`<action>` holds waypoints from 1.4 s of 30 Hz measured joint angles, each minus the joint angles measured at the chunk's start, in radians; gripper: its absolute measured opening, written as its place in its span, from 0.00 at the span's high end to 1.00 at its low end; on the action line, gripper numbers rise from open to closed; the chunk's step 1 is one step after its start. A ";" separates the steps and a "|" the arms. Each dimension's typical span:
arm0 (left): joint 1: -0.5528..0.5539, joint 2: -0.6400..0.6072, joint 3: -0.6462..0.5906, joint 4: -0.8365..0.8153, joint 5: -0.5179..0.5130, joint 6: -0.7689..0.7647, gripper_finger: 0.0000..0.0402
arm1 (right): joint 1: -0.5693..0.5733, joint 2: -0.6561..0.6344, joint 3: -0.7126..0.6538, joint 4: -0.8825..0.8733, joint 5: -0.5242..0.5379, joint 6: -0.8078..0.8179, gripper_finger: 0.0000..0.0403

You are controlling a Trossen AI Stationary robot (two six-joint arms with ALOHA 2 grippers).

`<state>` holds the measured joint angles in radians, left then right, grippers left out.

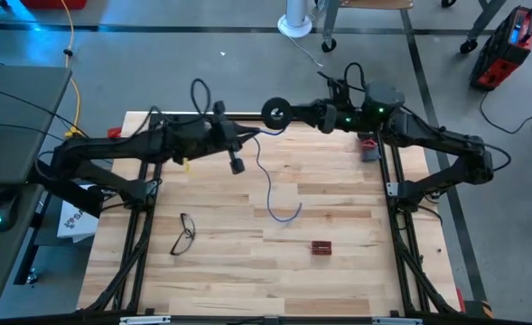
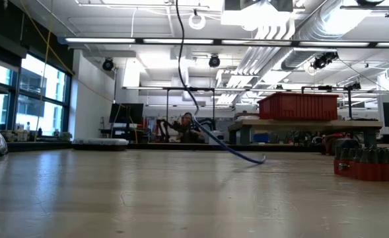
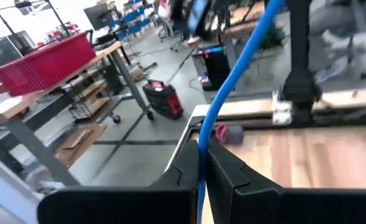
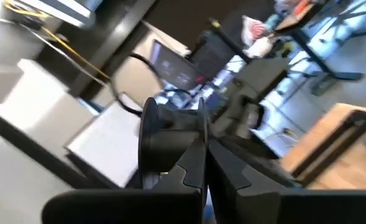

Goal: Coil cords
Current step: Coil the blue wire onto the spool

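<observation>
One thin cord, dark along its upper run and blue below (image 1: 264, 176), hangs between my two grippers above the table's far middle. Its blue tail curves onto the table (image 1: 284, 215) and rests there, as the low view (image 2: 247, 157) also shows. A dark round coil (image 1: 275, 112) sits at my right gripper (image 1: 288, 116), which is shut. My left gripper (image 1: 250, 135) is shut on the blue stretch (image 3: 232, 81), just left of the coil. My left gripper pinches the blue stretch of the cord (image 3: 202, 146) between its two fingers. The fingers lie level, pointing toward the table's right side. The cord runs on past the fingertips toward my right gripper, and the rest hangs slack to the table. My right gripper is shut with the dark round coil (image 4: 155, 134) at its fingertips, coming level from the table's right. A sliver of blue (image 4: 206, 214) shows between the fingers. The fingers hide the place of contact. The coil is lifted clear of the table.
Eyeglasses (image 1: 182, 233) lie at the near left of the table. A small red block (image 1: 321, 246) lies at the near middle, and also shows in the low view (image 2: 369, 165). A grey-and-red object (image 1: 368, 147) sits by the right frame rail.
</observation>
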<state>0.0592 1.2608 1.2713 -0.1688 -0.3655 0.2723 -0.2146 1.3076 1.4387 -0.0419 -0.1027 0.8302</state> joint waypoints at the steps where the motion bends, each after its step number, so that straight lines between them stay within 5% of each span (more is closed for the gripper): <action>1: -0.004 -0.014 0.000 -0.009 0.009 -0.018 0.99 | 0.000 -0.003 0.000 -0.027 0.019 -0.005 1.00; 8: -0.034 -0.063 0.000 -0.027 0.041 -0.084 1.00 | -0.008 -0.007 0.000 -0.065 0.061 -0.025 1.00; 18: -0.003 -0.056 0.001 -0.071 0.036 -0.079 1.00 | 0.020 -0.006 0.000 -0.091 -0.064 -0.027 1.00; 42: 0.079 0.092 0.310 -0.294 0.079 0.078 1.00 | 0.086 0.044 0.000 -0.216 -0.091 -0.114 1.00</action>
<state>0.1380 1.3524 1.5814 -0.4627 -0.2868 0.3504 -0.1289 1.3514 1.4387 -0.2576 -0.1940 0.7166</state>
